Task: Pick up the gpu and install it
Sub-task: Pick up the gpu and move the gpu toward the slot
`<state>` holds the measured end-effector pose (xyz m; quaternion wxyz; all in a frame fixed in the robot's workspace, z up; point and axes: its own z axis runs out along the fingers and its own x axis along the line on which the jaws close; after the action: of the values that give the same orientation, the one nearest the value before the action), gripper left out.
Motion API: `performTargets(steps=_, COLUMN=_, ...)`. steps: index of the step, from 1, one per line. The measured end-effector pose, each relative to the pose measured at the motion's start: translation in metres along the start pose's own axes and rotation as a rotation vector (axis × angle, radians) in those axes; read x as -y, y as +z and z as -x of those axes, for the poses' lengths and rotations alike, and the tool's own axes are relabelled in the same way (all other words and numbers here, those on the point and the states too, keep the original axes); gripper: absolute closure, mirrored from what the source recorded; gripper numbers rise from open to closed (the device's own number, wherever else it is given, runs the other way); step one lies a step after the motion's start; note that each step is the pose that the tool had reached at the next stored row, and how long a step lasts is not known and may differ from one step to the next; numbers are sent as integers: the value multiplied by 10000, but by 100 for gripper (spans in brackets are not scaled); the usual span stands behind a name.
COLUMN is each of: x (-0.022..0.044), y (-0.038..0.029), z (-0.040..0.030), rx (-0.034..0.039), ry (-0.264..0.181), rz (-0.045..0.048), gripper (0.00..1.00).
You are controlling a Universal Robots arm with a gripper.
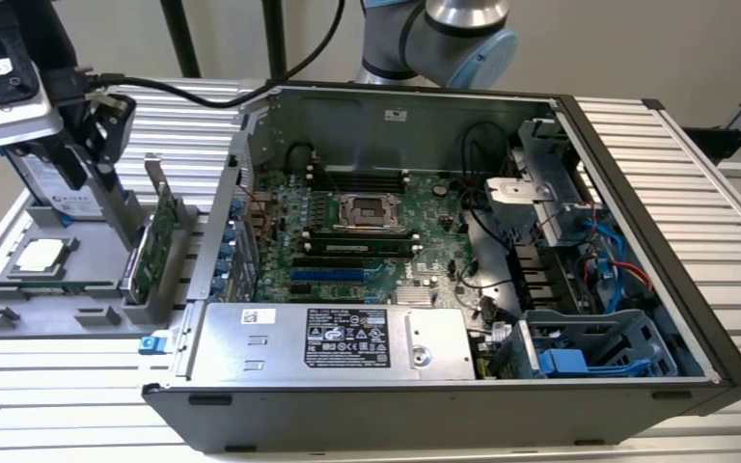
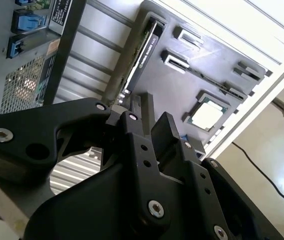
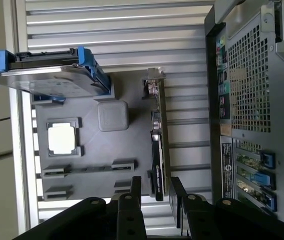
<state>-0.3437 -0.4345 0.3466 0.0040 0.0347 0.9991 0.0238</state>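
We are looking at the pincer in the first wrist view. Its two black fingers are standing well apart and they are holding nothing. The gpu is standing on its long edge in a slot of the gray holder tray. One end of the card is appearing between the two fingers, but we cannot tell if a finger is touching it. The silver bracket is sitting at the other end of the card, away from the fingers.

In the exterior view, the tray is lying on the slatted tabletop at 9 o'clock from the open computer case, just beside its wall. The gpu is occupying the 3 o'clock side of the tray, the side nearest to the case. A processor chip is lying flat at 9 o'clock from the card, and a hard drive with blue rails is standing at about 11 o'clock from it. The pincer is hanging above the tray, higher than the card and near the hard drive. Inside the case the motherboard is lying exposed, with the power supply at 6 o'clock from it.
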Motion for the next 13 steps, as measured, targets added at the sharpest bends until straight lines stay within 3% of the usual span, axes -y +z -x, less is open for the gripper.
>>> performTargets(steps=13, x=0, y=57, z=25, rx=0, ry=-5, rz=0, gripper=0)
